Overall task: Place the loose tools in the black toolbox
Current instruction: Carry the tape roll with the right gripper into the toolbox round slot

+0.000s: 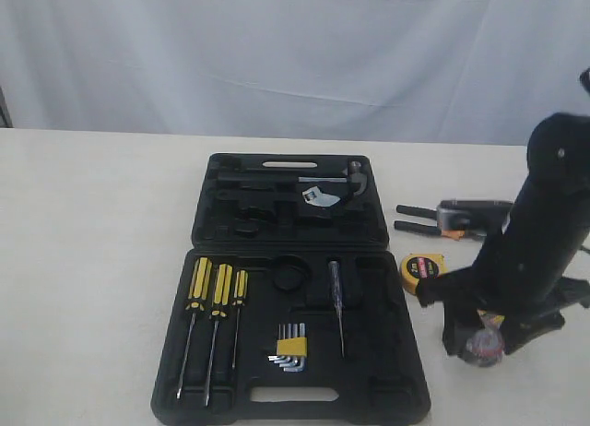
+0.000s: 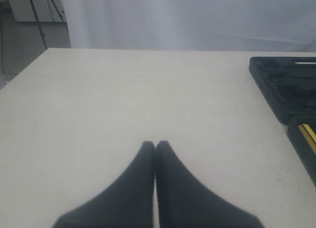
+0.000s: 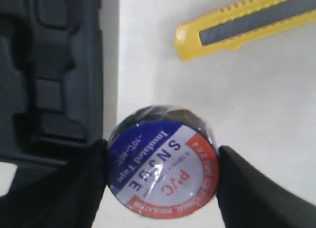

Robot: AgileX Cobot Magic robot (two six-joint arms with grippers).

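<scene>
Well, a cream-coloured counter [image 1: 92, 260] takes up the room's middle, with a white curtain [image 1: 277, 48] hanging behind it. An open black plastic toolbox [image 1: 369, 394] sits at the centre. Right of it lie a yellow tape measure [image 1: 422, 267] and, farther back, black-and-orange-handled pliers [image 1: 417, 228].

At the near right, the right end effector [image 1: 481, 341] pinches a black tape roll with a blue, white and red label [image 3: 163, 164], just outside the toolbox's near half. Only the right wrist view shows the fingers touching the roll on both sides, and a yellow utility knife with a dark slider [image 3: 247, 20] lying apart from it.

Only the left wrist view shows the left end effector [image 2: 155, 148], its fingers pressed together above the counter left of the toolbox, and a dark tripod [image 2: 39, 16] beyond the counter's edge.
</scene>
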